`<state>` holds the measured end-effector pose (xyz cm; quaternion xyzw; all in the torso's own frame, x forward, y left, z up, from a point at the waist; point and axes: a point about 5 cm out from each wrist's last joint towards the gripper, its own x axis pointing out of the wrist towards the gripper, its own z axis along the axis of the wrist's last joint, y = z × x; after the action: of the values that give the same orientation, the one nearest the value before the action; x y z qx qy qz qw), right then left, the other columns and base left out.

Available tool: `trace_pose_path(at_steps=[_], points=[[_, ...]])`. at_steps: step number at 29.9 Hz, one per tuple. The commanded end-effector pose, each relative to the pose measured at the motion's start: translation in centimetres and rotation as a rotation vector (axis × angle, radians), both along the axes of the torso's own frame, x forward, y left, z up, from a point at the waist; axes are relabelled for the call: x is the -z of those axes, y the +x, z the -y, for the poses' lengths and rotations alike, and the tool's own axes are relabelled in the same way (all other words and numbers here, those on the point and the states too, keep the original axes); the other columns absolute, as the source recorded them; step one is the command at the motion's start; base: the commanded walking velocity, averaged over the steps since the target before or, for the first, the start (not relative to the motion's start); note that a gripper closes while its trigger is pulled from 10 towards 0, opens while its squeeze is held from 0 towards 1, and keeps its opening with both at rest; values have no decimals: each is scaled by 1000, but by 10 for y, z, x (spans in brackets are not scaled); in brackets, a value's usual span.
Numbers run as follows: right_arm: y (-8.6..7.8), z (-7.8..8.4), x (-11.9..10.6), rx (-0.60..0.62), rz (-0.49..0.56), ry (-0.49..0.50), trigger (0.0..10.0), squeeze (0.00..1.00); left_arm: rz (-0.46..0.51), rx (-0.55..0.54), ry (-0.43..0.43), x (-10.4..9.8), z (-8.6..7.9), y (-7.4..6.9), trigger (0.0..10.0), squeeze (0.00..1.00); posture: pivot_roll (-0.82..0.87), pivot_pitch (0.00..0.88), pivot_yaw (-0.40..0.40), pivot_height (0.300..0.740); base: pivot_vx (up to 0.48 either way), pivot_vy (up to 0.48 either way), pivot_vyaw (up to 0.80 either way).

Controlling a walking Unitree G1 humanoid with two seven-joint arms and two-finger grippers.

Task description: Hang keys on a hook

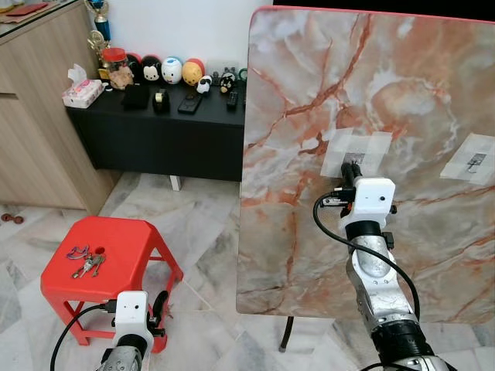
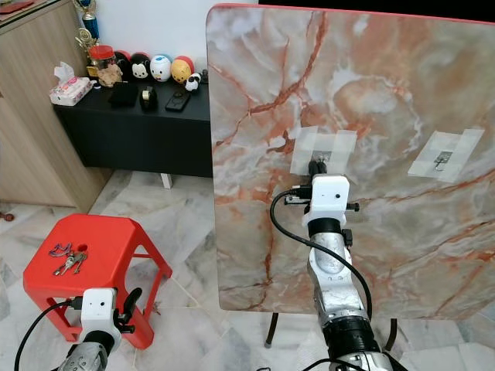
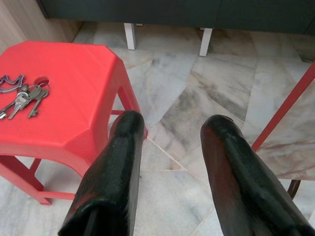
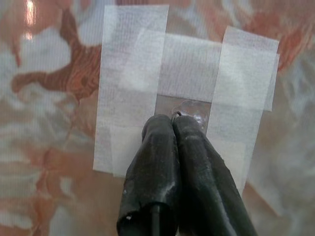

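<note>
The keys [image 1: 86, 262] lie on the red stool [image 1: 131, 255]. The left claw [image 3: 172, 162], fingers apart, should straddle the ring; the right claw [image 4: 173, 125], pressed together, touches the taped hook [image 4: 189, 106].

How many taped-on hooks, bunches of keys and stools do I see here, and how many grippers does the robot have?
Taped metal hooks on the upright marble board: 2
Bunch of silver keys: 1
Red plastic stool: 1
Black two-fingered grippers: 2, left gripper, right gripper
Total: 6
</note>
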<state>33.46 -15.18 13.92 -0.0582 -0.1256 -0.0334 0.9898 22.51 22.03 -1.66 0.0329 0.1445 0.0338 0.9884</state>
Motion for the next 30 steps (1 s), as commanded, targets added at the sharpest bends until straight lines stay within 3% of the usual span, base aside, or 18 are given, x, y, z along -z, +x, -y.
trace_pose_path(at_steps=[1,9,30], points=[[3,3,-3,12,2,7,10000,0,4,15,11,-2,1,2,10000,0,141,34,-59,740,0,0,0],[7,5,-5,14,-4,2,10000,0,11,15,13,-3,1,3,10000,0,141,34,-60,740,0,0,0],[6,-9,11,-94,-111,-7,10000,0,18,22,20,-5,1,4,10000,0,142,36,-58,740,0,0,0]])
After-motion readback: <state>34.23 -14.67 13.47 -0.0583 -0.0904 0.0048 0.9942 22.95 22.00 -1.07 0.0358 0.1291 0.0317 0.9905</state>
